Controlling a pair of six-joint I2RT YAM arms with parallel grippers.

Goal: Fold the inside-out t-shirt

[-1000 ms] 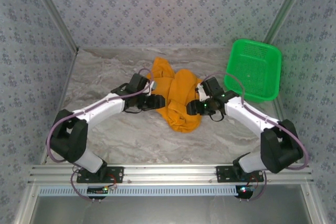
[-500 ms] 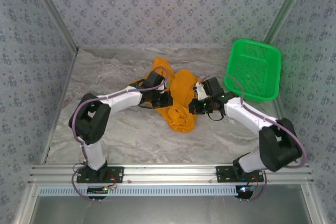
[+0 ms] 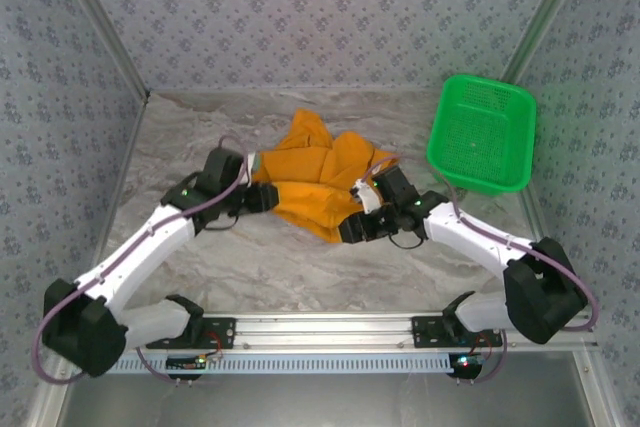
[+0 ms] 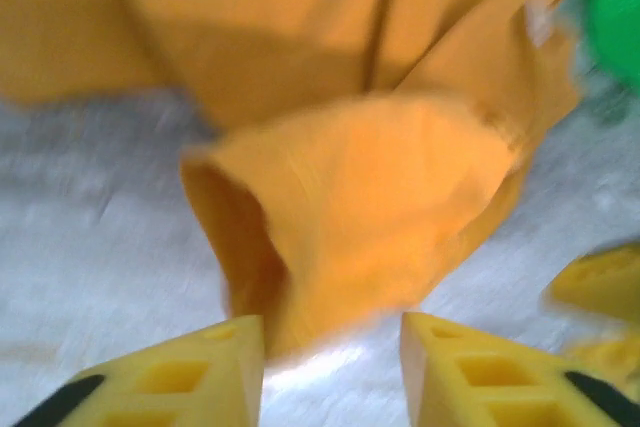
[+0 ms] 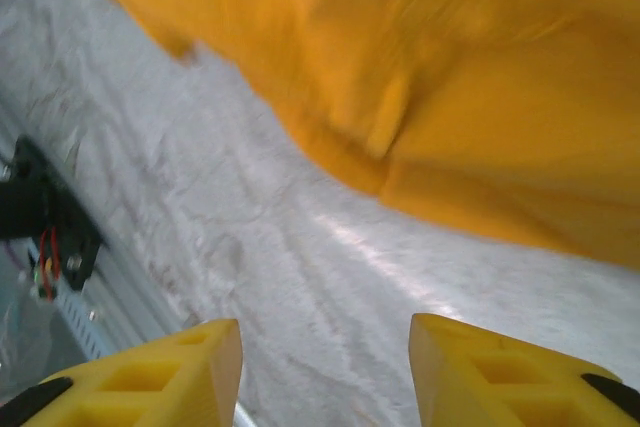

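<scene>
The left gripper has shifted outward and the right one nearer, so the t-shirt [image 3: 315,182], earlier bunched far-to-near, is spread sideways. It lies mid-table [image 3: 200,132], left of the green basket [image 3: 480,137]. Its long axis runs left-right and one lobe points at the far wall. Left gripper [image 4: 328,332] and right gripper [image 5: 325,332] stand parted, clamping nothing.

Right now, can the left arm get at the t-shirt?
Probably yes. The left tool stands open right at a loose fold of the t-shirt, with bare table beneath and nothing between them. The right tool is at the cloth's other side, out of the way.
</scene>
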